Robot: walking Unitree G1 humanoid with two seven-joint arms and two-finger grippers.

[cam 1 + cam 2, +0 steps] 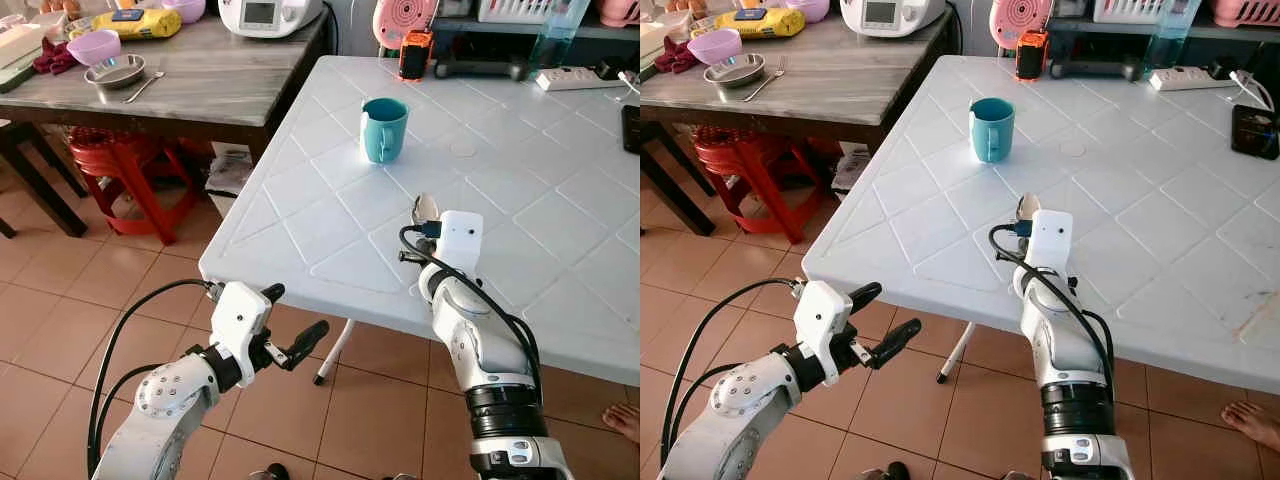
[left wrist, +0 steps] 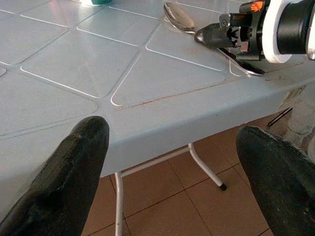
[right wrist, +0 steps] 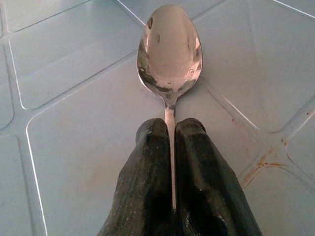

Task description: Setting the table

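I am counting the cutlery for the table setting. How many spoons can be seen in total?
1. A shiny metal spoon is held by its handle in the right hand, low over the white plastic table near the teal mug. Others may be hidden.

Count of items by kind, both benches and surroundings.

Benches: two, one white bench [image 1: 520,200] and one wooden bench [image 1: 210,80]. Tools: two, the left tool [image 1: 295,325] and the right tool [image 3: 172,147]. Spoons: one spoon [image 3: 170,49]. Mugs: one teal mug [image 1: 383,128]. Forks: one fork [image 1: 145,88]. Metal dishes: one metal dish [image 1: 113,71]. Purple bowls: two, one purple bowl [image 1: 93,46] and a second purple bowl [image 1: 183,9]. Red stools: one red stool [image 1: 120,160]. Power strips: one power strip [image 1: 578,78]. Bare feet of a person: one foot [image 1: 622,421].
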